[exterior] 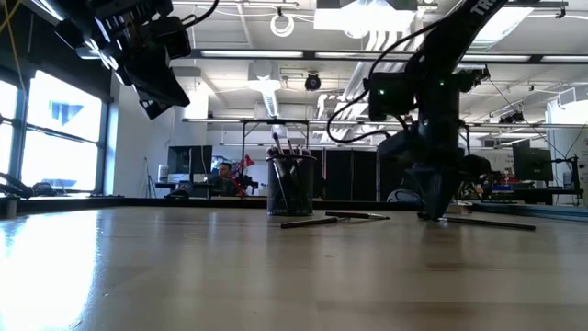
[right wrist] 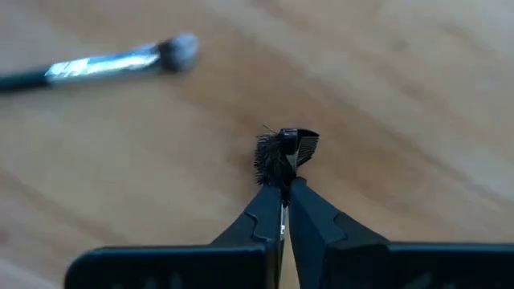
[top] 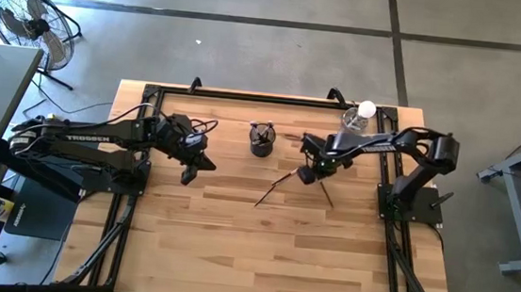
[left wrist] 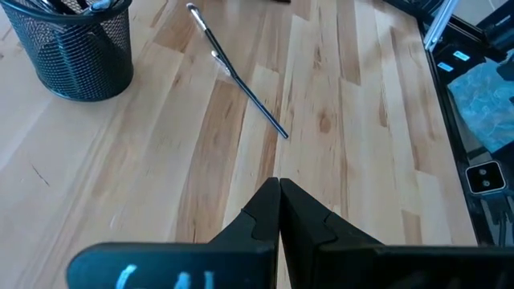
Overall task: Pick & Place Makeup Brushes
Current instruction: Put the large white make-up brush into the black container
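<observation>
A black mesh cup [top: 261, 139] holding several makeup brushes stands at the table's far middle. My right gripper [top: 307, 175] points down at the tabletop to the right of it, shut on a makeup brush with a black bristle-and-comb head [right wrist: 285, 151]. A second brush [top: 274, 190] with a silver ferrule [right wrist: 104, 63] lies flat on the wood to the gripper's near left. My left gripper [top: 192, 172] hangs shut, with nothing in it, above the table left of the cup. My right gripper pinches the brush just behind its bristle-and-comb head [right wrist: 281, 170] between the tips of its two fingers. The fingers come from above, pointing down. The head sticks out past the fingertips, close over the wood. The handle sticks out to the gripper's near right.
A clear glass with a white ball [top: 359, 117] stands at the far right, behind my right arm. A black frame [top: 246, 96] runs along the table's far and side edges. Bare wood [top: 260, 259] fills the near half.
</observation>
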{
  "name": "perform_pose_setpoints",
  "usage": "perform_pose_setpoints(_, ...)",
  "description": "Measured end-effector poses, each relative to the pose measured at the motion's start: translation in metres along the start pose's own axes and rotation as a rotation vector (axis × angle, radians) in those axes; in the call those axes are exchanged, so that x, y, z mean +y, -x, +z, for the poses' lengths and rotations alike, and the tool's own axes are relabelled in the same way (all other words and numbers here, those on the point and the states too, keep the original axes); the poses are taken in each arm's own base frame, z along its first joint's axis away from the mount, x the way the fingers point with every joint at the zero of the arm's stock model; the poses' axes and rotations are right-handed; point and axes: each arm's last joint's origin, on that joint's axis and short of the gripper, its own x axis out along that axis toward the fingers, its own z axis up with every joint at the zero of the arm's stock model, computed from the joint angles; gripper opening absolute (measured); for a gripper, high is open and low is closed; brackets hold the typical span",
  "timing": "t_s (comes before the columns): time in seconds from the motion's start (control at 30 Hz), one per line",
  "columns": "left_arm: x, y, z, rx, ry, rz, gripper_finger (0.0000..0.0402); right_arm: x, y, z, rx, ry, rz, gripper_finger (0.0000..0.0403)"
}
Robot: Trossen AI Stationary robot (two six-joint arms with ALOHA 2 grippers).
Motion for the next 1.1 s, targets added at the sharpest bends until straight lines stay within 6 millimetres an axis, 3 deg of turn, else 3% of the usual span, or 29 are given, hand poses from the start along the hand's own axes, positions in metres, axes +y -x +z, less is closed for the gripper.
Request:
perform_pose_setpoints(0.17, 0.000, 0.000, 0.000, 0.004, 0.017, 0.001, 0.0000, 0.020, 0.009, -0.019, -0.067, 0.076, -0.023, 0.0005)
perform_pose_setpoints(0.27, 0.000, 0.000, 0.000, 0.004, 0.027, 0.000, 0.0000, 0.033, 0.028, -0.031, -0.189, 0.089, -0.010, 0.0003)
perform_pose_setpoints(0.4, 0.000, 0.000, 0.000, 0.006, 0.029, -0.010, 0.0000, 0.045, 0.055, -0.048, -0.430, 0.084, 0.014, 0.0002)
perform_pose_setpoints(0.53, 0.000, 0.000, 0.000, 0.006, 0.035, -0.009, 0.0000, 0.064, 0.087, -0.054, -0.813, 0.109, 0.119, 0.0002)
perform_pose_setpoints(0.63, 0.000, 0.000, 0.000, 0.004, 0.050, -0.004, 0.0000, 0.080, 0.104, -0.042, -1.056, 0.140, 0.183, 0.0002)
perform_pose_setpoints(0.77, 0.000, 0.000, 0.000, 0.003, 0.049, -0.002, 0.0000, 0.093, 0.113, -0.014, -1.245, 0.233, 0.287, 0.0002)
perform_pose_setpoints(0.93, 0.000, 0.000, 0.000, -0.001, 0.072, 0.001, 0.0000, 0.096, 0.116, 0.019, -1.463, 0.291, 0.321, 0.0001)
perform_pose_setpoints(1.1, 0.000, 0.000, 0.000, -0.004, 0.096, 0.010, 0.0000, 0.086, 0.099, 0.043, -1.445, 0.339, 0.264, 0.0001)
